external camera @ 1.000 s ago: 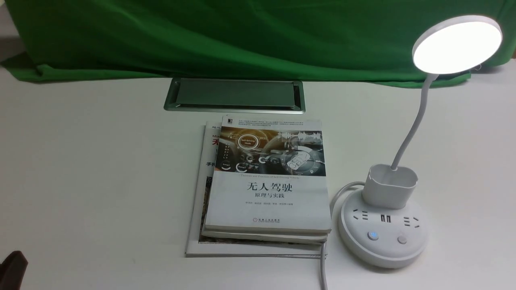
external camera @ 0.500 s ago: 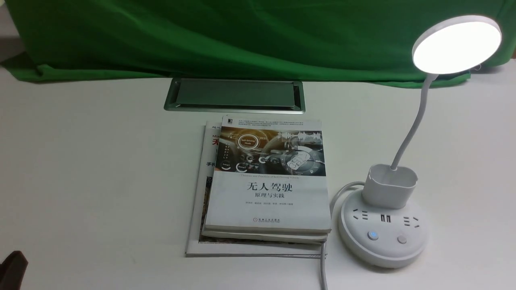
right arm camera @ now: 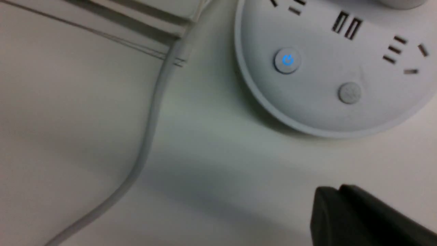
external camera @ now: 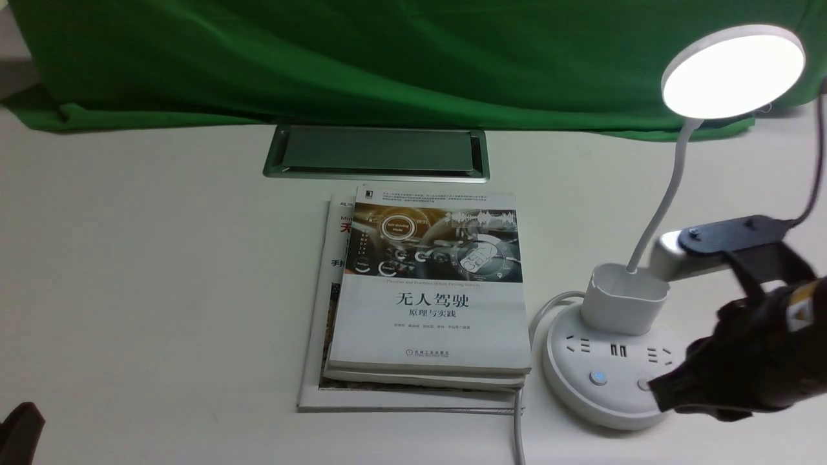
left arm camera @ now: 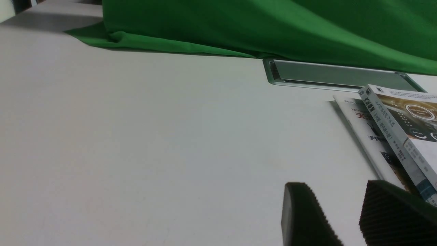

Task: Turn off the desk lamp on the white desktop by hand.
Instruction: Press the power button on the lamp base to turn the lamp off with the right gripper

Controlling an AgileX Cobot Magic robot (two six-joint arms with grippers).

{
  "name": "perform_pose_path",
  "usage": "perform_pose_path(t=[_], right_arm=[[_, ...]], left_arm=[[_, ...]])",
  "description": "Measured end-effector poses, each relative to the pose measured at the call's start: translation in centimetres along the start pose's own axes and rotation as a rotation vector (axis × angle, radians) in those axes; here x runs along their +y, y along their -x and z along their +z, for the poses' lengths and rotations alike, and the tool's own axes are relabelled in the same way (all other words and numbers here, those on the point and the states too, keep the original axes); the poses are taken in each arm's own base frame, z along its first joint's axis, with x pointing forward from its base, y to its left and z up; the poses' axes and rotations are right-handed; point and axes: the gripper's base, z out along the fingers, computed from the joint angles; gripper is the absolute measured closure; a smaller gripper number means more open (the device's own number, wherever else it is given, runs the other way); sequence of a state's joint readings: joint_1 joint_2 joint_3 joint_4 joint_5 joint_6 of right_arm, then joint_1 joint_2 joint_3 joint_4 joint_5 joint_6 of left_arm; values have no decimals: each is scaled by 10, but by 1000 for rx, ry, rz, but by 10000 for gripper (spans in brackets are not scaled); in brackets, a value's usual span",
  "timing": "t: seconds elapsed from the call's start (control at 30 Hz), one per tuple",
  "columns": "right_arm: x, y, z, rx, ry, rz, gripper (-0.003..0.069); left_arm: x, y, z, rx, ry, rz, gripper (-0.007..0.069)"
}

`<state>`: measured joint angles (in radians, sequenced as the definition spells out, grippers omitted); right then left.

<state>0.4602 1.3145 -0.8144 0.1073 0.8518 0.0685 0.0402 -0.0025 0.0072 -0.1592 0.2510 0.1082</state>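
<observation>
Front view: one desk lamp (external camera: 621, 303), two buttons (external camera: 598, 377).

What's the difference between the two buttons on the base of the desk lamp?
The blue-lit button glows and shows a power symbol; the plain button is unlit grey with no clear mark. In the front view the blue-lit button sits toward the books, the plain button toward the right gripper, whose tip is close beside it. Both are small, round and set in the front of the lamp base.
</observation>
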Motion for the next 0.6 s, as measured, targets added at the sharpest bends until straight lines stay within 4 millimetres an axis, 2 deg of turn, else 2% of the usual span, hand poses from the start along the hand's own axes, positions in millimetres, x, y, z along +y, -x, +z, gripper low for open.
perform_pose_path(t=[0.17,0.33,0.6], right_arm=[[-2,10,22,10,-21,2,628],[-15,18,42,25,-43,40,628],[-17,20,44,18,-46,39,628]], left_arm=[[0,0,0,0,0,1,387],[0,0,0,0,0,3,387],[0,0,0,0,0,3,386]])
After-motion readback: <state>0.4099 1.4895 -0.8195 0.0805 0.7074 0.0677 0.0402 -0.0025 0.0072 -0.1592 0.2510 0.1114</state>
